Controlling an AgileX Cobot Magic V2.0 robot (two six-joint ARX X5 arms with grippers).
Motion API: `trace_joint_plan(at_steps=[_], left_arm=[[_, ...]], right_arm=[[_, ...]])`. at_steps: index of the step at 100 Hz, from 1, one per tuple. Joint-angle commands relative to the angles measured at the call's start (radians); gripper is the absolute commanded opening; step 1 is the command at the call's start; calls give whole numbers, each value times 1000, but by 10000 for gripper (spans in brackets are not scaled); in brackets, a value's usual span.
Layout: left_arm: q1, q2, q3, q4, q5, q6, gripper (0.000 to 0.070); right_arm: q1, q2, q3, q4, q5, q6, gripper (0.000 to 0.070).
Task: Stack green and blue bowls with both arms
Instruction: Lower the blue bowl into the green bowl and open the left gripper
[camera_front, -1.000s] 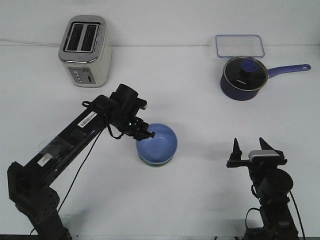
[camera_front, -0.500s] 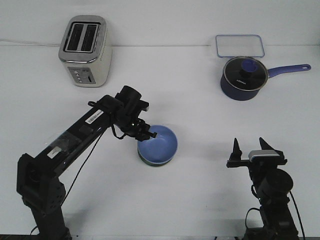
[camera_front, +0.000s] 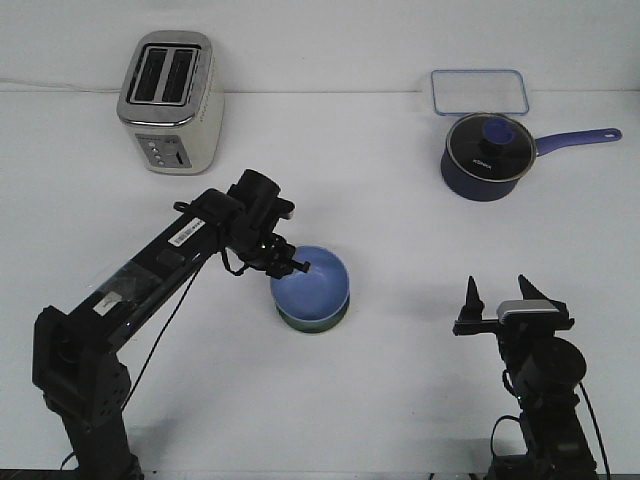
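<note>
Left gripper (camera_front: 293, 265) sat at the rim of the blue bowl (camera_front: 312, 288), on the side nearest the toaster. Its small black fingers looked pinched onto that rim, but they were too tiny and dark to be sure how tight they were. The long black left arm (camera_front: 150, 270) reached in from the near left corner, with a white sticker on its side and a thin cable hanging under it.

The blue bowl sat inside the green bowl (camera_front: 310, 322). Only a thin strip of green showed under the blue one, on the near side. The two bowls were near the middle of the white table (camera_front: 380, 400).

The right gripper (camera_front: 500, 300) was well apart from the bowls, off to the right and close to the near edge. Its two pointed fingers stood up with a wide gap between them, and nothing was in that gap. The right arm (camera_front: 545, 385) stood straight under it.

At the back left stood a silver toaster (camera_front: 170, 100) with two slots. At the back right was a dark blue saucepan (camera_front: 487, 155) with a glass lid and a long handle pointing right. Just behind it lay a clear box lid (camera_front: 479, 92) with a blue edge.
</note>
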Motion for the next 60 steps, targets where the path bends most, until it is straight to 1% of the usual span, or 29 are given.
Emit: trace_joint_plan(at_steps=[1,37,50,60], left_arm=[[-4,12,19,1,3,-5,15],[-4,13,19,-8,4,-4,15],[-4,13,19,-9,30,-1,16],[-4,13,19,-9,33,0,17]], right_arm=[[2,4,0,10,3,6,582],[2,4,0,10,3,6,582],[2,4,0,10,3,6,582],[2,4,0,10,3,6,582]])
